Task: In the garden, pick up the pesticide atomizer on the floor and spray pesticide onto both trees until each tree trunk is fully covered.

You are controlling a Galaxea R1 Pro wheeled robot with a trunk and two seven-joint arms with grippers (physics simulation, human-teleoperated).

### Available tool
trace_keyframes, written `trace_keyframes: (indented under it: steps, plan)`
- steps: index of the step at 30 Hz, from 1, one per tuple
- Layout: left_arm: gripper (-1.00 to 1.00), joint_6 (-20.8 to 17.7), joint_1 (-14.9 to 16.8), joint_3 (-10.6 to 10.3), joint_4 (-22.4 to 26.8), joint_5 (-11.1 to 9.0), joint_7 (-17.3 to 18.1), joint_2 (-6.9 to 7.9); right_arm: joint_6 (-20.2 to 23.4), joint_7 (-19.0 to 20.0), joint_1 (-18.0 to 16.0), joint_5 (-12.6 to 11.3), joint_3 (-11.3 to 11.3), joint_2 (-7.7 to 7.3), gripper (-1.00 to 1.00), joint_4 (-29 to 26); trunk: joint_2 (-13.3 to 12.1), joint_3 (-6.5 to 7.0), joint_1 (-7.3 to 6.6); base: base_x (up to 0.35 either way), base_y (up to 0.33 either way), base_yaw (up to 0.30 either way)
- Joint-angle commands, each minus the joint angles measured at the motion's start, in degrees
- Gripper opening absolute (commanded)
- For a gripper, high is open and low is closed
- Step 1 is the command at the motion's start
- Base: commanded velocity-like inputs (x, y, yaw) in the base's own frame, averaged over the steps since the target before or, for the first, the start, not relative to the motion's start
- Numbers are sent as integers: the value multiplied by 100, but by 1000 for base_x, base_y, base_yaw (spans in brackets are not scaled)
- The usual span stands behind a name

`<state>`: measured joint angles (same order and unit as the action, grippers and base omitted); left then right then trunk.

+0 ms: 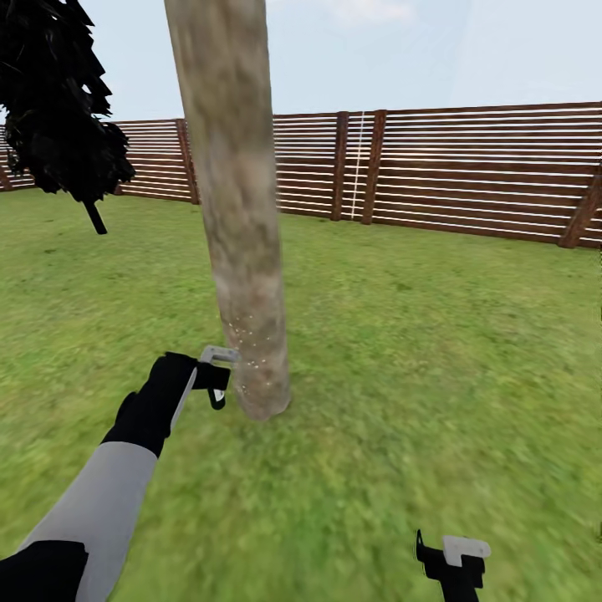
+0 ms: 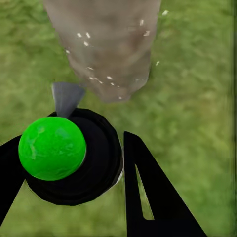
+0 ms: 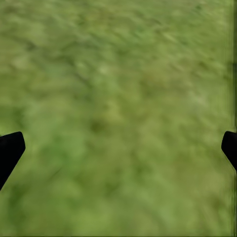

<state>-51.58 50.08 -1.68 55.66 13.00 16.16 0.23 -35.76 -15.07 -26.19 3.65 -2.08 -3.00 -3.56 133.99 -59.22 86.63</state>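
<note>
Your left gripper (image 2: pixel 74 163) is clamping the pesticide atomizer (image 2: pixel 74 158), its black fingers (image 2: pixel 148 197) pressing in on either side of the round black body with the bright green ball on top, and you are holding it low down, just beside the foot of the tree trunk (image 1: pixel 238 209) with the grey nozzle aiming at the bark. From the head view you are reaching that arm forward over the lawn (image 1: pixel 418 351) so the tool is sitting near the trunk's base, close but apparently not touching. Pale specks of pesticide (image 1: pixel 247 355) are showing on the lowest stretch of the bark, and the left wrist view is catching the same scatter there, with a few flecks over the grass beside it. Higher up, the trunk is looking bare of specks, so I judge you are only partway through this first tree: the pickup is done, the low band is started, and the upper bark is left. No second thick-trunked tree is showing in these views; the thin dark tree (image 1: pixel 58 100) by the fence (image 1: pixel 468 176) is not a target. Your right gripper (image 1: pixel 451 560) is hanging empty with its jaws spread wide over plain grass.
</note>
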Motion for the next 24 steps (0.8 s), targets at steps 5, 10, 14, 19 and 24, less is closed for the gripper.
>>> trace_keyframes:
  steps: [5, 10, 14, 19, 24]
  plan:
    - [-100, -19, 2, -1, -14, 62, 42, 3, -10, -22, -5, 39, -20, 1, 100, 4, 2, -5, -1, 0, -272, 28]
    - [-100, -13, -4, 1, -20, 62, 35, 3, -10, -22, -3, 39, -20, 1, 100, 4, 2, -5, -1, 0, -272, 237]
    - [-100, -11, -11, 1, -34, 64, 33, 3, -10, -22, -7, 39, -20, 1, 100, 4, 2, -5, -1, 0, -272, 275]
    - [-100, -3, -10, 0, -147, 62, 28, 5, -10, -22, -4, 39, -20, 1, 100, 4, 2, -5, -1, 0, -272, 265]
    - [-100, 5, -12, 1, -189, 71, 28, 11, -10, -22, -3, 39, -21, -15, 100, 4, 2, -5, -1, 0, -272, 36]
